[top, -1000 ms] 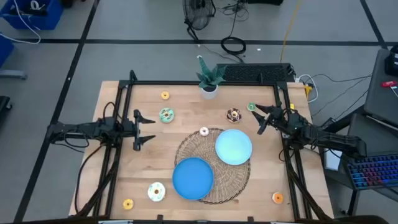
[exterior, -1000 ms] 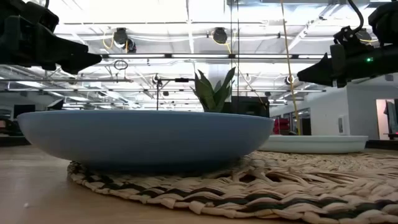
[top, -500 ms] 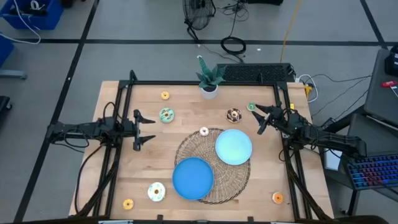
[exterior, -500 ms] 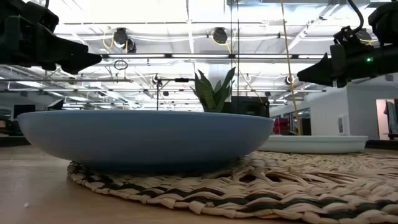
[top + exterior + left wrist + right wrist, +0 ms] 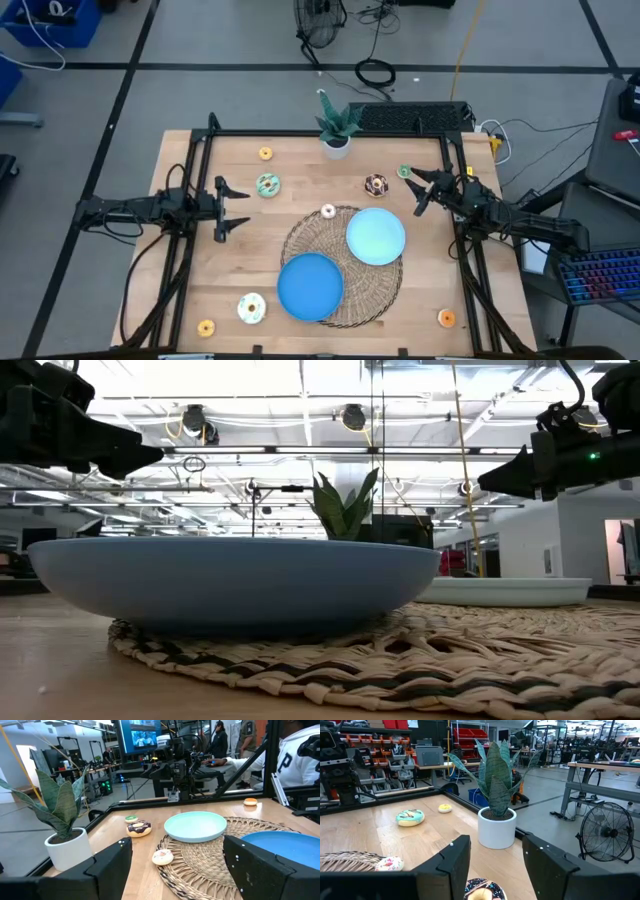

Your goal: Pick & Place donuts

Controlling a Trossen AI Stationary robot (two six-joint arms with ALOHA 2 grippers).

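Donuts lie loose on the wooden counter [image 5: 240, 250]: chocolate-brown iced ring [image 5: 376, 184] and small green ring [image 5: 404, 172] just beside right tool [image 5: 419, 191], teal iced ring [image 5: 267, 185] near left tool [image 5: 224, 208]. Both tools open, empty.

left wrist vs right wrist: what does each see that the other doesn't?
Left wrist only: the light blue plate, the darker blue plate, a green donut, an orange donut, and a person's sleeve beyond the table.
Right wrist only: the teal donut, a yellow donut, and a floor fan.
Both: the potted plant, the chocolate donut, the pink sprinkled donut and the woven mat.
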